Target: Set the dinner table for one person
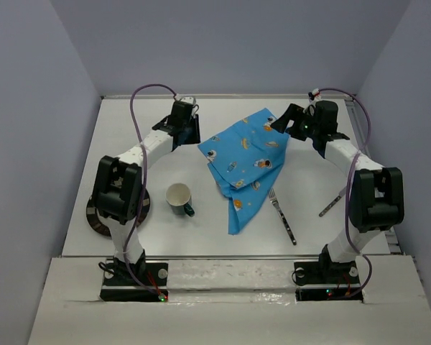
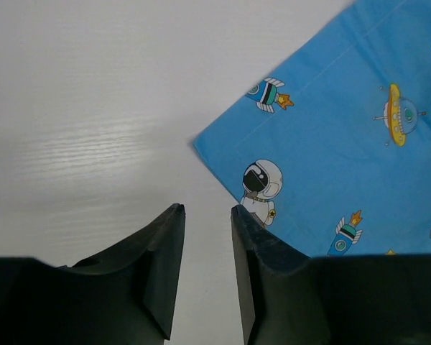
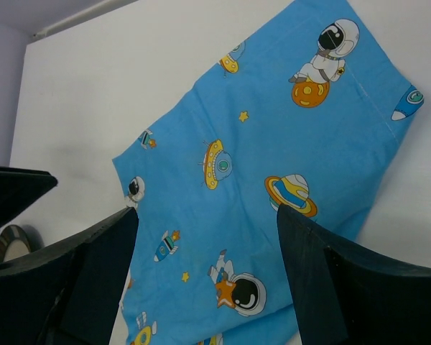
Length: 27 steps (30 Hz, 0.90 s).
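The dinner table (image 1: pixel 205 226) is a large white top. A blue space-print cloth (image 1: pixel 246 159) lies crumpled and partly folded at its far middle. My left gripper (image 1: pixel 187 134) hovers at the cloth's left corner (image 2: pixel 201 145). In the left wrist view its jaws (image 2: pixel 205 208) stand a narrow gap apart with only bare table between them. My right gripper (image 1: pixel 281 122) hangs over the cloth's right side. Its fingers (image 3: pixel 207 210) are wide open above the cloth (image 3: pixel 258 144) and hold nothing.
A cream cup with a dark handle (image 1: pixel 179 196) stands left of the cloth. A fork (image 1: pixel 281 214) and a knife (image 1: pixel 332 203) lie to the right. A dark plate (image 1: pixel 93 213) sits at the left edge, partly under the left arm.
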Tool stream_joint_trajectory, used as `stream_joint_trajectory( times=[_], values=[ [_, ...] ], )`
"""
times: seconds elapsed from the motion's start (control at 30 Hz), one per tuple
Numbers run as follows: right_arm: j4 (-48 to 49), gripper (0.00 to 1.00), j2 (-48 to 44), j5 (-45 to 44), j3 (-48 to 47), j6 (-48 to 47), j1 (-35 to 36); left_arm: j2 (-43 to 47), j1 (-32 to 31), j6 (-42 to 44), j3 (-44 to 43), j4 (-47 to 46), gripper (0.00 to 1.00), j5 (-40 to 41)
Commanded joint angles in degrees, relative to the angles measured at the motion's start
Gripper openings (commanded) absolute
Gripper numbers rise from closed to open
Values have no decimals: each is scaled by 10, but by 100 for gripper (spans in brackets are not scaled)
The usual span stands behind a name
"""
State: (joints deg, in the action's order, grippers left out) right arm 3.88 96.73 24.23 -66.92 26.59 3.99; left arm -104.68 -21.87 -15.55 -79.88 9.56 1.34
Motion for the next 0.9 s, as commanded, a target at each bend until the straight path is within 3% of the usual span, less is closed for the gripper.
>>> stream_joint_trajectory(
  times=[0.0,0.33,0.7,0.87],
  values=[
    [16,83,-19,6,4,-11,1,-38,-14,3,-41,28,45,5],
    [38,82,-15,23,12,2,1,-136,-14,-19,-92,9,56,9],
    [44,82,-9,28,17,5,1,-190,-9,-47,-99,-33,56,23],
    [54,82,-5,54,20,11,1,-192,-8,-46,-79,-63,49,23]
  ],
)
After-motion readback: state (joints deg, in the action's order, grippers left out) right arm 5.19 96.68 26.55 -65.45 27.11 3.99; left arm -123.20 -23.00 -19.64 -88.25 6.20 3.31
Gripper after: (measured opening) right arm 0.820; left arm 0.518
